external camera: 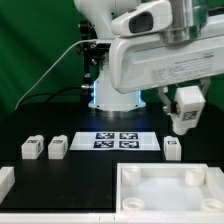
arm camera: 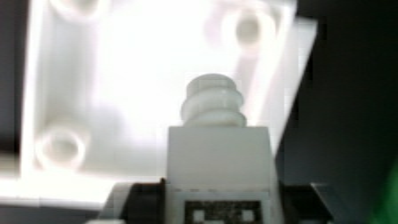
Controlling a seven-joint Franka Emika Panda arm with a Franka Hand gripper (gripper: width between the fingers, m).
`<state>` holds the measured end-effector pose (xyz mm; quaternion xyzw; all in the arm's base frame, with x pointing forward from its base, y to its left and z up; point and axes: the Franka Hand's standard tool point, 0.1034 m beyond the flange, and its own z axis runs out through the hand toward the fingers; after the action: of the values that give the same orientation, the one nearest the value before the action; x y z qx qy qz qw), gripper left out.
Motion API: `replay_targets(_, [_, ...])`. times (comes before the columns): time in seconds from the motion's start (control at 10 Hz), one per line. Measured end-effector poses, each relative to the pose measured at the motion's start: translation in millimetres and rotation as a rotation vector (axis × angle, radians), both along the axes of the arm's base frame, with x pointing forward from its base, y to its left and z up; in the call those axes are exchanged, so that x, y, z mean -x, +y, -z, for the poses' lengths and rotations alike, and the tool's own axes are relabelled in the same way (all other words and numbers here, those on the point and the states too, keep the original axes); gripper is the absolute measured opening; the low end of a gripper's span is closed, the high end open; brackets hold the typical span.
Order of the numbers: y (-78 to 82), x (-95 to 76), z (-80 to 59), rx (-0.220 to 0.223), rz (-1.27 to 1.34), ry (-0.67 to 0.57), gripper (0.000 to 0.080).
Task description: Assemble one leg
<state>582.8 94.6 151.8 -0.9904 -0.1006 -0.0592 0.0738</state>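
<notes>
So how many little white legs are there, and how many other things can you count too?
Legs: 4, three lying loose, one held by the gripper
Tray: 1
Marker board: 1
White piece cut off at the exterior view's left edge: 1
Total: 7
</notes>
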Motion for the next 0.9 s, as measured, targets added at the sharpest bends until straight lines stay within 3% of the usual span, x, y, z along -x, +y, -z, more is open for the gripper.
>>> replay_targets(0.4, [-22.9, -2.8, 4.0, 0.04, 0.033, -0.424, 0.0288])
replay_targets(0.5, [-27.0, -2.5, 7.5, 0.046, 0.046, -0.472, 0.0288])
replay_targets(0.6, [-27.2, -13.6, 12.3, 0.042, 0.049, -0.502, 0.0288])
replay_targets(0.7, [-21.3, -34.8, 14.2, 0.027, 0.046, -0.502, 0.0288])
replay_targets(0.9, [-6.1, -44.6, 30.5, 0.001, 0.043, -0.494, 0.0288])
